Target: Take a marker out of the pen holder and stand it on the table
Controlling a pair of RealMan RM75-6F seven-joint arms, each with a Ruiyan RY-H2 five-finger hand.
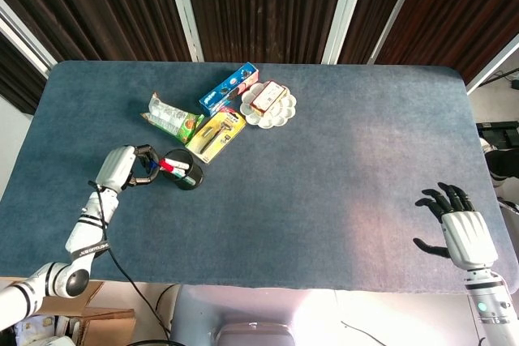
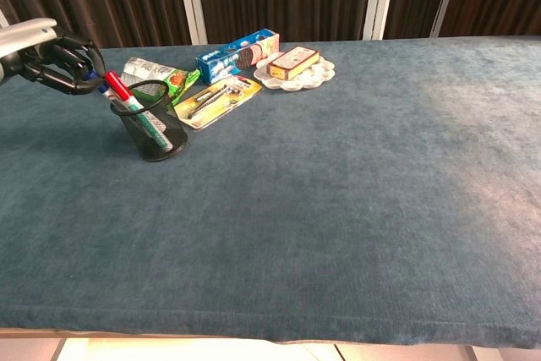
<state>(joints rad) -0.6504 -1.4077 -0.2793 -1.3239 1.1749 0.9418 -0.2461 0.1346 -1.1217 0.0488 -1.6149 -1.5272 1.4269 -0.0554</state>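
The left robot hand is pinching a blue-capped marker in the tilting black wire-mesh pen holder (on the fuzzy blue tabletop); the right robot hand is raised and spread, holding nothing.

The left hand is cut by the chest view's edge beside the pen holder; its fingertips partly hide the blue cap, grip unclear.

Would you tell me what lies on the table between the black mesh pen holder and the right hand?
Nothing: in the head view, only bare blue cloth runs from the black mesh pen holder to the right hand.
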